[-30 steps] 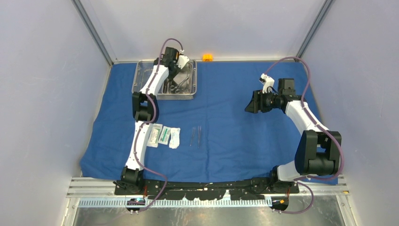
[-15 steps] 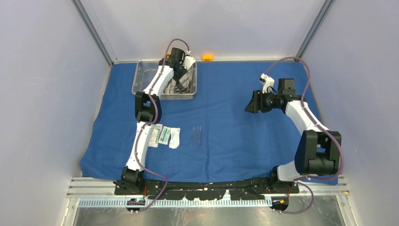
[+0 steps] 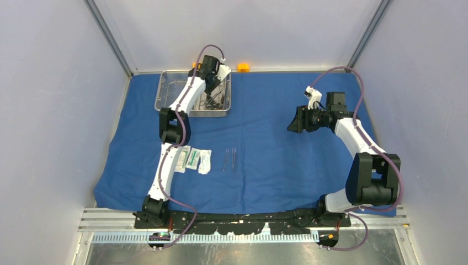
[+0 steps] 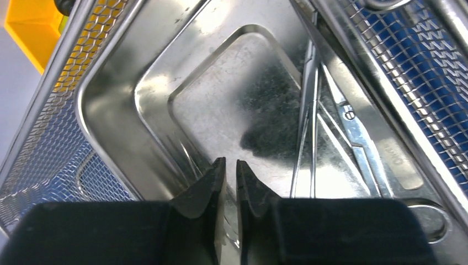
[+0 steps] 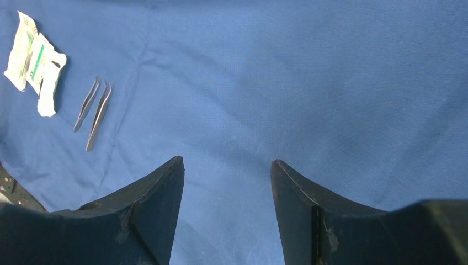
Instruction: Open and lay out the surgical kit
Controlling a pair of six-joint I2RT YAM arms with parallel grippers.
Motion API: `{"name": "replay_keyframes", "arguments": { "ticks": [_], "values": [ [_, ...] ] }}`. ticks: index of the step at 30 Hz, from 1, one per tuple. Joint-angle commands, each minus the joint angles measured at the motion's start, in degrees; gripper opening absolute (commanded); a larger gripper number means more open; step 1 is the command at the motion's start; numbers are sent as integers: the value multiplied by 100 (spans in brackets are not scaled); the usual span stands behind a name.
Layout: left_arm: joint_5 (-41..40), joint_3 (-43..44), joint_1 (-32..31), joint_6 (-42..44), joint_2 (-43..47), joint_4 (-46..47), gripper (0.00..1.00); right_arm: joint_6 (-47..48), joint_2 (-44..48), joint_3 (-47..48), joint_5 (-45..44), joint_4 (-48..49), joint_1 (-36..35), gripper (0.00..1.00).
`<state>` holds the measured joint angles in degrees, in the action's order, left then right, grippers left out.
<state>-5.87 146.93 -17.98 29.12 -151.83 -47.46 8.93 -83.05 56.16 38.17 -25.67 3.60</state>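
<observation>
The blue cloth wrap (image 3: pixel 276 160) lies spread over the table. At its back left stands the steel mesh basket (image 3: pixel 164 94), with the solid steel tray (image 4: pixel 127 83) inside it. Scissors (image 4: pixel 353 132) and thin forceps (image 4: pixel 309 110) lie along the tray's right side. My left gripper (image 3: pixel 213 83) (image 4: pixel 227 161) hangs over the tray floor, its jaws only a narrow slit apart with nothing between them. Three white-green packets (image 3: pixel 192 159) (image 5: pixel 33 61) and two tweezers (image 3: pixel 229 160) (image 5: pixel 94 110) lie on the cloth. My right gripper (image 3: pixel 295 120) (image 5: pixel 226 160) hovers open above bare cloth.
A small orange block (image 3: pixel 243 67) (image 4: pixel 30 27) sits at the back edge just behind the basket. Grey walls close in the left, right and back. The cloth's front edge stops short of the arm bases.
My left gripper moved a little to the right over the basket and its jaws parted slightly. The right arm stayed still.
</observation>
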Motion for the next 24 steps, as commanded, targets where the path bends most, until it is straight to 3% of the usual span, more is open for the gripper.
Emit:
{"name": "replay_keyframes", "arguments": {
  "ticks": [1,7,24],
  "values": [
    [-238,43,64,70,356,229,17,84,-10,237,75,38,-17,63],
    [-371,193,147,140,176,194,23,92,-10,237,59,43,-17,64],
    [-371,397,285,182,-114,159,24,83,-45,246,76,30,-17,64]
  ]
}}
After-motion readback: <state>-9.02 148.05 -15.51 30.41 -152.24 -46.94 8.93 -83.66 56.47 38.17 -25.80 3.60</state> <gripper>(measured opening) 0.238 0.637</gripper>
